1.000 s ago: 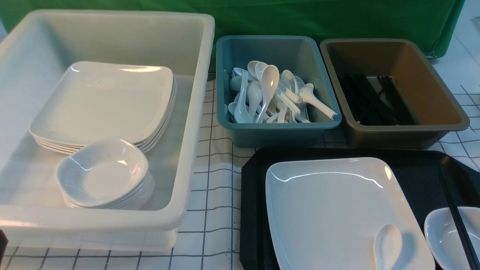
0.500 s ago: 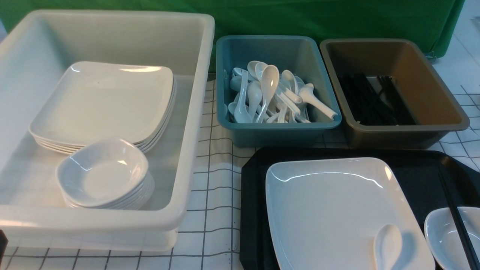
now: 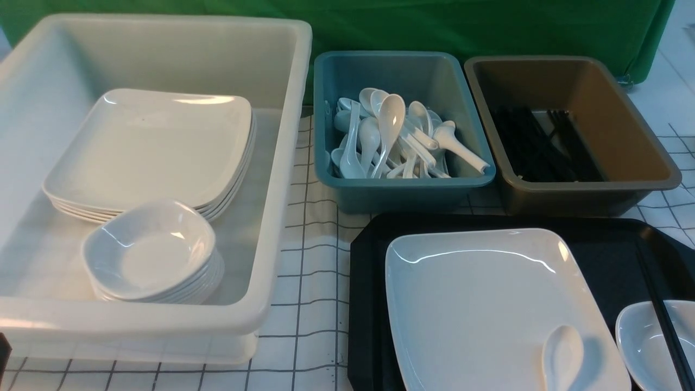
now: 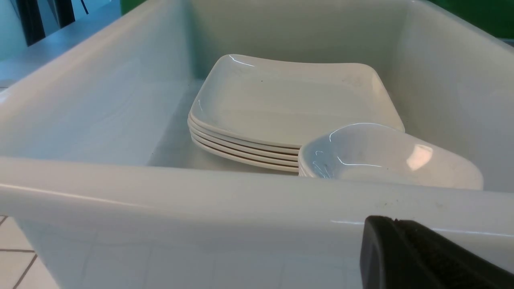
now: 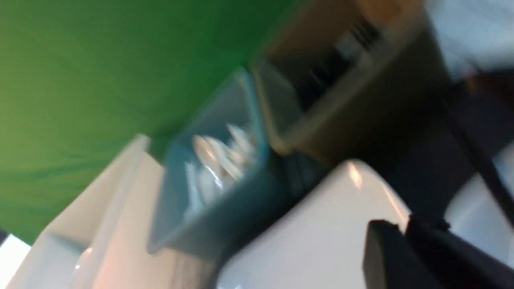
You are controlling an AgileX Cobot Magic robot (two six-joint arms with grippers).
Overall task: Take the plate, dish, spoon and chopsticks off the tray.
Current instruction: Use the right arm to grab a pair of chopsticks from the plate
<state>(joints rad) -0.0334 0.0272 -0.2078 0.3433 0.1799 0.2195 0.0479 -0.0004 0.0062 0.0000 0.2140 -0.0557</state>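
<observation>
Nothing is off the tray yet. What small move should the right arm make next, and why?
Probably lower the right gripper toward the spoon, which lies on the near right part of the plate. The plate would likely shed it if lifted first, and the teal tub of spoons stands just beyond the tray.

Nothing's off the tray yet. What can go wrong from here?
1. The spoon lies on the plate near its front-right corner; tilting the plate while lifting may slide it off.
2. The chopsticks rest across the dish; lifting the dish first would likely roll them onto the tray.
3. Dish and chopsticks run off the front view's edge, so grasps there may be misjudged.
</observation>
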